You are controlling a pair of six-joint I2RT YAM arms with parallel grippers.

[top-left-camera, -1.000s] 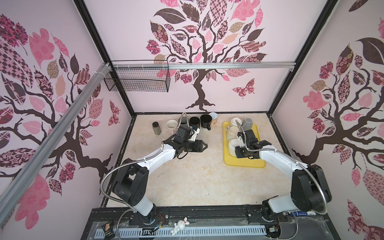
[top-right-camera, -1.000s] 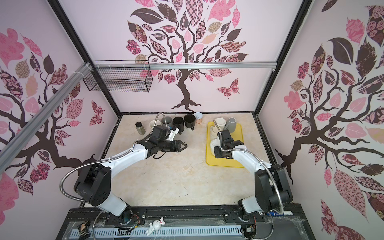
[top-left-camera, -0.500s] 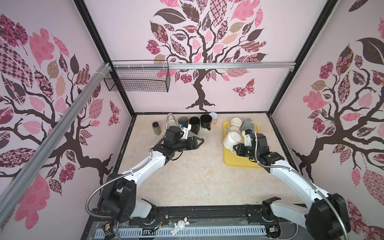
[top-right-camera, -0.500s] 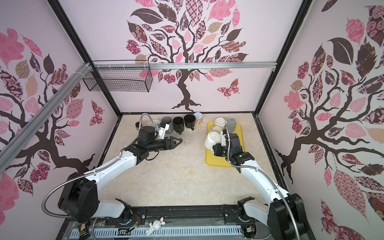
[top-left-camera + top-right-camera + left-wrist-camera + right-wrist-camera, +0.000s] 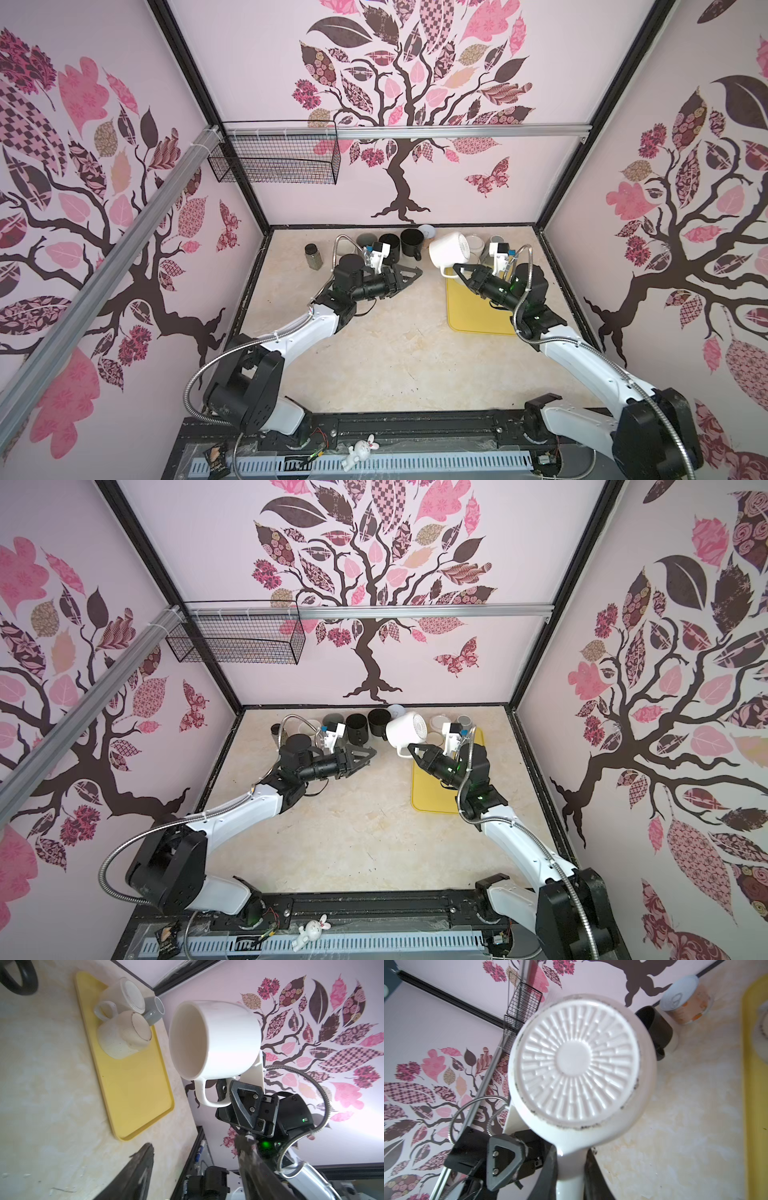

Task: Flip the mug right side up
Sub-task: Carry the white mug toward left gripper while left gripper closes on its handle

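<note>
Glossy white mug (image 5: 451, 251), ribbed round base (image 5: 575, 1059) | right pincer (image 5: 456, 267) pinching handle (image 5: 202, 1097) | left pincer (image 5: 413, 274) spread

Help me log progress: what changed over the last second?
The right pincer, gripping the mug by its handle, lifted it off the tray and carried it toward the middle, now on its side. The left pincer stayed open and empty near the middle; the other mugs stayed put.

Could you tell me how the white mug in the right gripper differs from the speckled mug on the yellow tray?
The white mug is airborne, its handle pinched by the right gripper; the speckled mug rests on the yellow tray. The white mug is tipped sideways, the speckled mug base up. Neither is upright.
</note>
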